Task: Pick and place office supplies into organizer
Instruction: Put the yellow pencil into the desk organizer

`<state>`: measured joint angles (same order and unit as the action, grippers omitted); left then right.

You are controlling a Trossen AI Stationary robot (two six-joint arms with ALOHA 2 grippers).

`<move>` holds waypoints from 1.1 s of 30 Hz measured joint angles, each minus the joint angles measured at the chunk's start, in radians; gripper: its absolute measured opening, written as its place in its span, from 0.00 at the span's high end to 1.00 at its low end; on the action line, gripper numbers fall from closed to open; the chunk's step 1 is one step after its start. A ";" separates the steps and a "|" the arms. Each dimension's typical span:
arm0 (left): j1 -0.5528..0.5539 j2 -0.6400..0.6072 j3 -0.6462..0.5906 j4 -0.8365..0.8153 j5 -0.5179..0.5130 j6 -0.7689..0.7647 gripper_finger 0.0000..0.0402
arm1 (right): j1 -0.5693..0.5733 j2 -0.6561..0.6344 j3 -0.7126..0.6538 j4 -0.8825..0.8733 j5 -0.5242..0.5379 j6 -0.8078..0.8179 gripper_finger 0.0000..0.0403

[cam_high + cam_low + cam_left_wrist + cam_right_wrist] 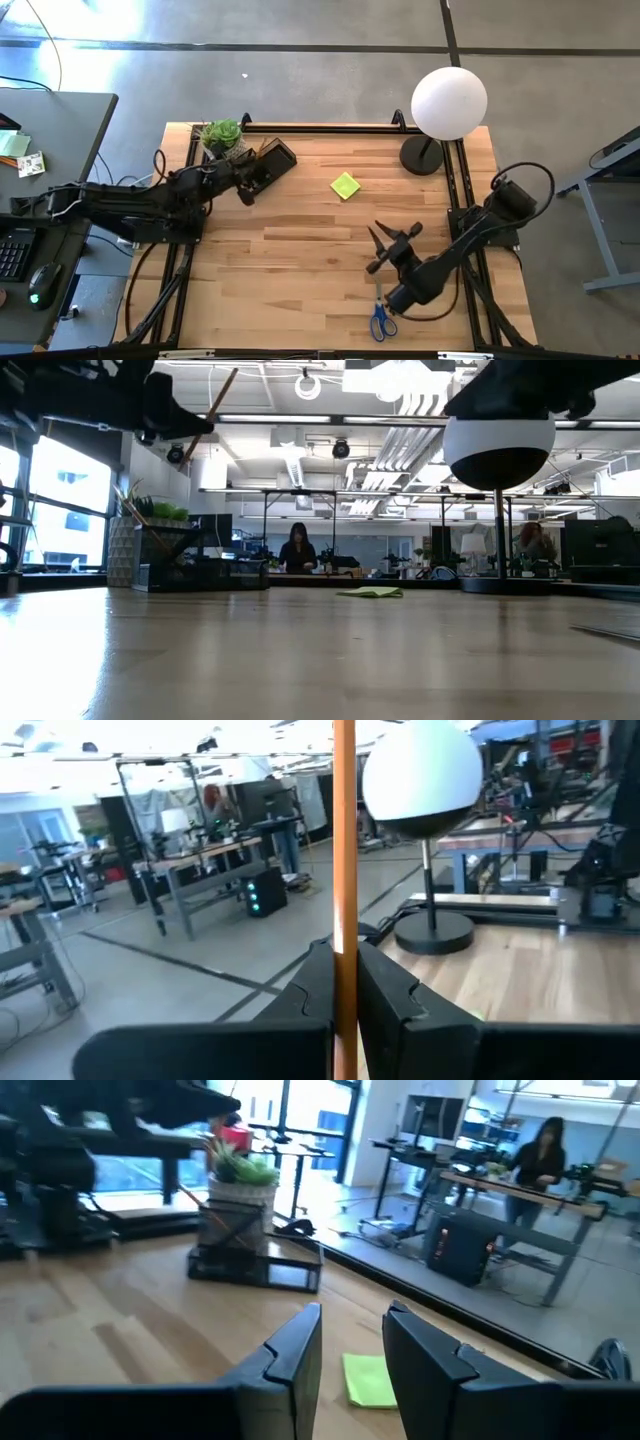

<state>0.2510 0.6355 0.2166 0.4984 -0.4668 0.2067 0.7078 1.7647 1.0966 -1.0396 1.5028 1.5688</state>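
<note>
High view: left gripper [247, 190] clamped on 1 orange pencil [343, 870] just beside the organizer [272, 161] at the table's [300, 250] far left, right gripper [393, 243] with fingers parted above bare wood between the sticky-note pad [345, 185] and scissors [381, 318].

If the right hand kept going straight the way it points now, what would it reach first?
Most likely nothing on the table: it points nearly level and would pass over the yellow-green sticky-note pad, which lies on the table just ahead of the right hand, between its open fingers in the wrist view. The organizer sits farther on. Depth is uncertain.
</note>
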 joint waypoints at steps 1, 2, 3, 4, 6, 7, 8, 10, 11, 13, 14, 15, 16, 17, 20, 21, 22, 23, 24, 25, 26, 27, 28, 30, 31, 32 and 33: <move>0.008 -0.012 -0.012 0.000 0.000 -0.007 0.99 | -0.013 0.007 0.000 0.003 -0.008 0.000 0.75; 0.015 -0.026 -0.024 0.000 0.001 -0.014 0.99 | -0.023 0.015 0.000 0.005 -0.014 -0.002 0.75; 0.022 -0.039 -0.037 0.000 0.001 -0.023 0.99 | -0.030 0.024 0.000 0.007 -0.019 -0.005 0.74; 0.029 -0.050 -0.046 0.000 0.001 -0.035 0.99 | -0.036 0.031 0.000 0.009 -0.024 -0.007 0.74; 0.041 -0.073 -0.059 -0.015 0.003 -0.061 0.99 | -0.040 0.040 0.000 0.009 -0.044 -0.008 0.74; 0.047 -0.085 -0.060 -0.030 0.006 -0.076 0.99 | -0.042 0.041 0.000 0.010 -0.053 -0.018 0.74; 0.054 -0.098 -0.060 -0.045 0.007 -0.090 0.99 | -0.042 0.041 0.000 0.018 -0.068 -0.036 0.74; 0.067 -0.118 -0.060 -0.067 0.009 -0.117 0.99 | -0.042 0.041 0.001 0.043 -0.106 -0.104 0.74; 0.074 -0.127 -0.060 -0.075 0.010 -0.127 0.99 | -0.042 0.040 0.003 0.062 -0.134 -0.158 0.74; 0.088 -0.145 -0.060 -0.080 0.023 -0.133 0.99 | -0.050 0.032 0.011 0.112 -0.214 -0.305 0.74; 0.096 -0.151 -0.060 -0.081 0.034 -0.133 0.99 | -0.056 0.025 0.015 0.153 -0.260 -0.392 0.74; 0.103 -0.158 -0.060 -0.083 0.045 -0.133 0.99 | -0.064 0.017 0.018 0.196 -0.306 -0.487 0.74; 0.111 -0.163 -0.060 -0.084 0.054 -0.133 0.99 | -0.074 0.010 0.021 0.251 -0.352 -0.583 0.74; 0.119 -0.165 -0.060 -0.085 0.062 -0.133 0.99 | -0.086 0.004 0.021 0.323 -0.402 -0.688 0.74; 0.152 -0.166 -0.060 -0.096 0.080 -0.133 0.99 | -0.133 -0.007 0.021 0.563 -0.581 -1.009 0.74; 0.166 -0.166 -0.060 -0.105 0.089 -0.133 0.99 | -0.150 -0.008 0.021 0.648 -0.652 -1.112 0.74; 0.182 -0.165 -0.060 -0.113 0.098 -0.133 0.99 | -0.169 -0.008 0.021 0.726 -0.718 -1.199 0.74; 0.198 -0.164 -0.060 -0.123 0.109 -0.134 0.99 | -0.187 -0.009 0.021 0.804 -0.781 -1.273 0.74; 0.215 -0.165 -0.060 -0.131 0.122 -0.134 0.99 | -0.206 -0.009 0.021 0.878 -0.840 -1.338 0.74; 0.233 -0.165 -0.060 -0.136 0.136 -0.133 0.99 | -0.224 -0.009 0.023 0.939 -0.891 -1.391 0.74; 0.250 -0.165 -0.060 -0.140 0.154 -0.127 0.99 | -0.241 -0.010 0.023 0.991 -0.931 -1.437 0.74; 0.269 -0.165 -0.060 -0.143 0.175 -0.113 0.99 | -0.256 -0.010 0.023 1.034 -0.962 -1.474 0.74; 0.287 -0.165 -0.060 -0.144 0.192 -0.104 0.99 | -0.270 -0.010 0.023 1.069 -0.990 -1.497 0.75; 0.325 -0.165 -0.060 -0.147 0.216 -0.102 0.98 | -0.295 -0.010 0.023 1.105 -1.039 -1.528 0.75; 0.343 -0.165 -0.060 -0.151 0.229 -0.103 0.98 | -0.306 -0.011 0.023 1.119 -1.061 -1.545 0.75; 0.362 -0.164 -0.060 -0.154 0.244 -0.107 0.98 | -0.316 -0.011 0.023 1.131 -1.072 -1.550 0.76; 0.380 -0.164 -0.064 -0.149 0.267 -0.109 0.97 | -0.327 -0.011 0.023 1.142 -1.085 -1.552 0.76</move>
<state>0.6306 0.4711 0.1531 0.3491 -0.1999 0.0976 0.3810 1.7541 1.1191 0.1021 0.4178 0.0165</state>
